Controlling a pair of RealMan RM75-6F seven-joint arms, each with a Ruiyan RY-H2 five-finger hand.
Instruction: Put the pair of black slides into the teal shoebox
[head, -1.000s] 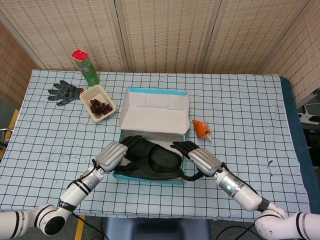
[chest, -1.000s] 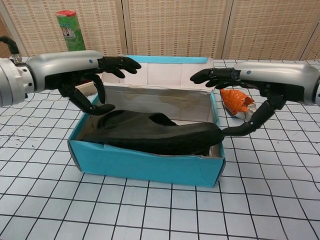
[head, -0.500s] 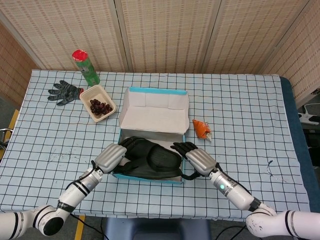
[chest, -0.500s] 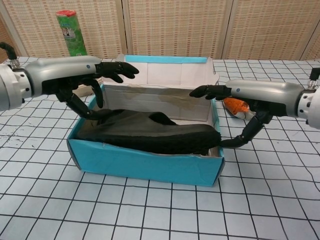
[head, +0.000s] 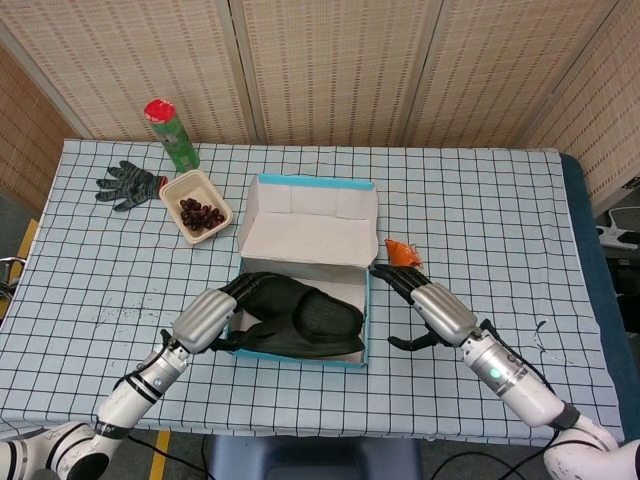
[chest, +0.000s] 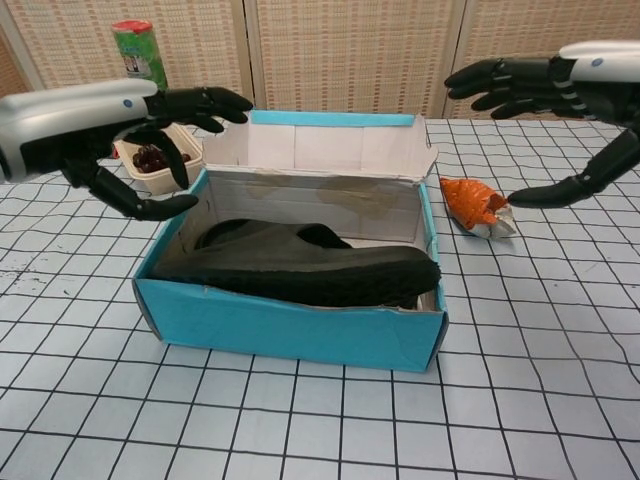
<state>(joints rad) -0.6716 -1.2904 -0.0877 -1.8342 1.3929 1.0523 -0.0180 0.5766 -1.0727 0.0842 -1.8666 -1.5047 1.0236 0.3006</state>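
Black slides: lying inside the teal shoebox, released. Left hand: drawn back just left of the shoebox, fingers spread, empty. Right hand: pulled well right of the shoebox, open, empty. Both hands have let go; placement looks complete.

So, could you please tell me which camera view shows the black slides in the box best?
The chest view: it looks in over the low front wall of the teal box, showing the black slides side-on along their length. The head view shows only their tops, partly covered by the left robot hand.
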